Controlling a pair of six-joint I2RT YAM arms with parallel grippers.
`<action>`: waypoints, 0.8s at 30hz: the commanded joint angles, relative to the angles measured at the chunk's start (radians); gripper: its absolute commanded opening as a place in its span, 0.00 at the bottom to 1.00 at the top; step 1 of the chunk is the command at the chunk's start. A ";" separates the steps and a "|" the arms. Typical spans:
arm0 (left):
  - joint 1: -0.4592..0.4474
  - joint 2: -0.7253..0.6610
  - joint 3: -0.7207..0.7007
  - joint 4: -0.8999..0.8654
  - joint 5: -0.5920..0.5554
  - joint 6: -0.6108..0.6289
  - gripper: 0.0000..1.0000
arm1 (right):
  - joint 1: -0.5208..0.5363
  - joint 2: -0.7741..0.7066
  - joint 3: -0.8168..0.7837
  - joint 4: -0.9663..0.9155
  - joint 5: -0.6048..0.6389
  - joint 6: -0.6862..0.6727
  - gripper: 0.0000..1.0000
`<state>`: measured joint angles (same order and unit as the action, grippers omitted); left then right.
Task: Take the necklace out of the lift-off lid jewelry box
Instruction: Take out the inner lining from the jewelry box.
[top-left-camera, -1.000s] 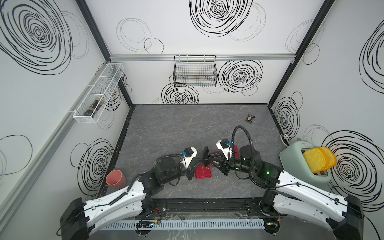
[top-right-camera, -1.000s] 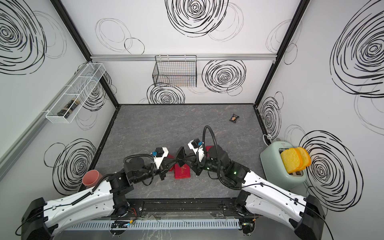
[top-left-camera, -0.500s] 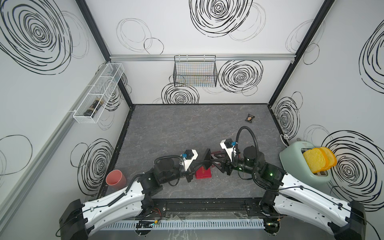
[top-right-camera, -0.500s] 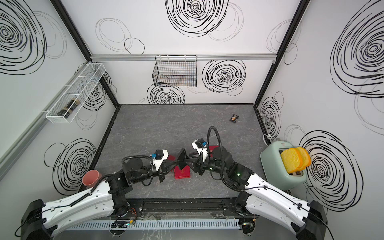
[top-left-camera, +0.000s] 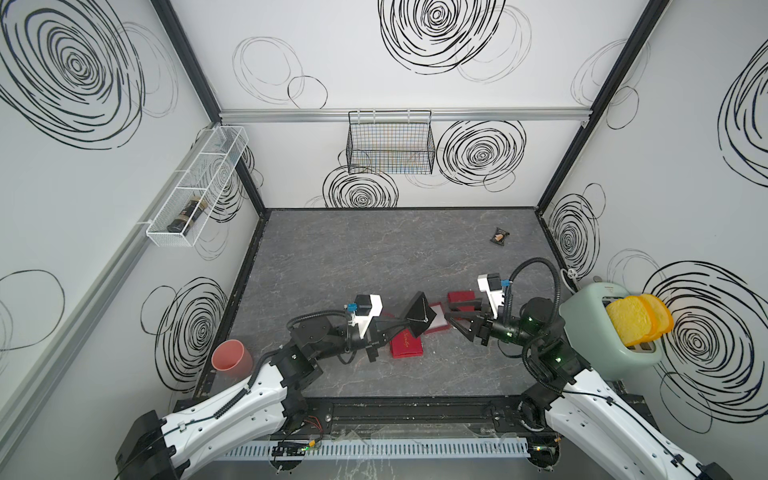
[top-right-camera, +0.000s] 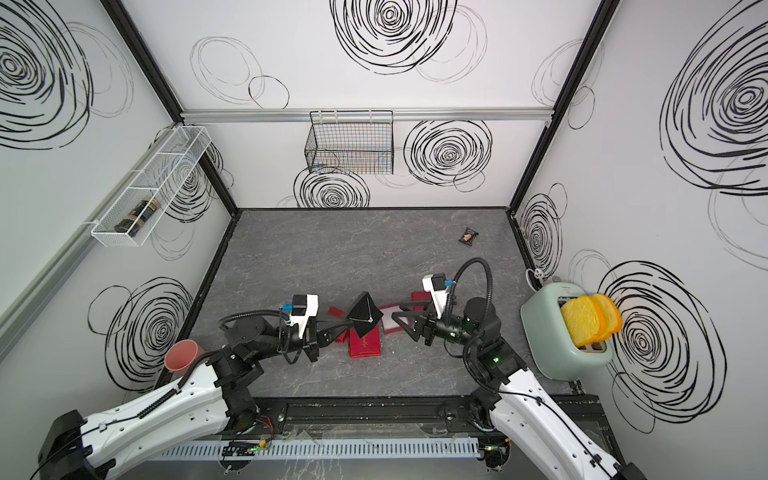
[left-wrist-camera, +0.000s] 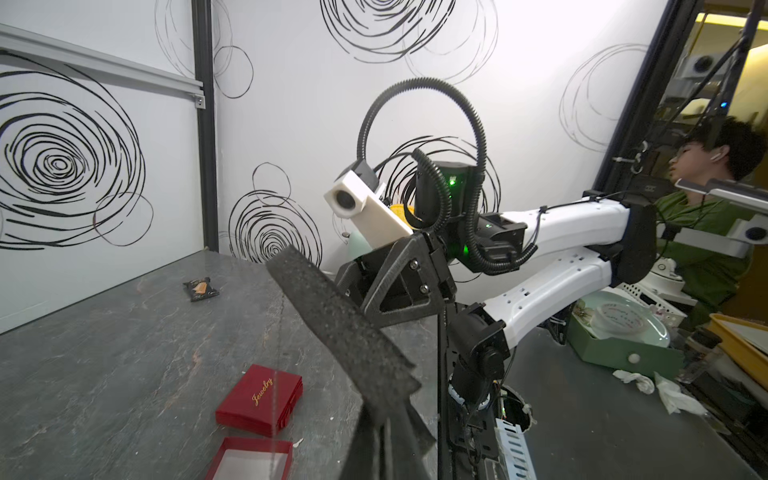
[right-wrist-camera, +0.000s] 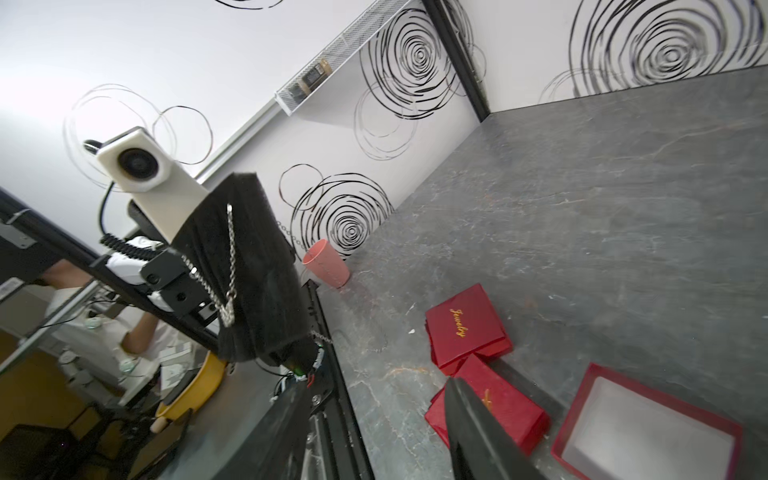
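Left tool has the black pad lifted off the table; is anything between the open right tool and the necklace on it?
Nothing visible does. The necklace lies on the black pad face turned toward the right tool, with only open air between them. The left tool grips the pad's lower corner, outside that gap.

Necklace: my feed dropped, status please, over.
Left tool shut on black foam pad carrying silver chain necklace, held aloft. Right tool open near empty red box base. Nothing blocking.

The box base (left-wrist-camera: 257, 443) is cut off at the left wrist view's edge. In a top view the necklace (top-left-camera: 424, 319) on the foam pad (top-left-camera: 413, 309) is rendered too small for detail.
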<state>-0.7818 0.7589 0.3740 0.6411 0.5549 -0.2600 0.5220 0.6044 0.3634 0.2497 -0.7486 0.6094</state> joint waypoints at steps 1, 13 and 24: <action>0.029 0.021 -0.018 0.192 0.112 -0.106 0.00 | -0.003 0.005 -0.010 0.125 -0.116 0.111 0.57; 0.045 0.065 -0.030 0.299 0.171 -0.164 0.00 | 0.002 0.058 0.006 0.302 -0.196 0.226 0.60; 0.044 0.111 -0.047 0.367 0.186 -0.208 0.00 | 0.051 0.088 0.048 0.342 -0.214 0.241 0.55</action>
<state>-0.7441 0.8646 0.3397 0.9150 0.7189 -0.4404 0.5606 0.6903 0.3695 0.5320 -0.9401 0.8349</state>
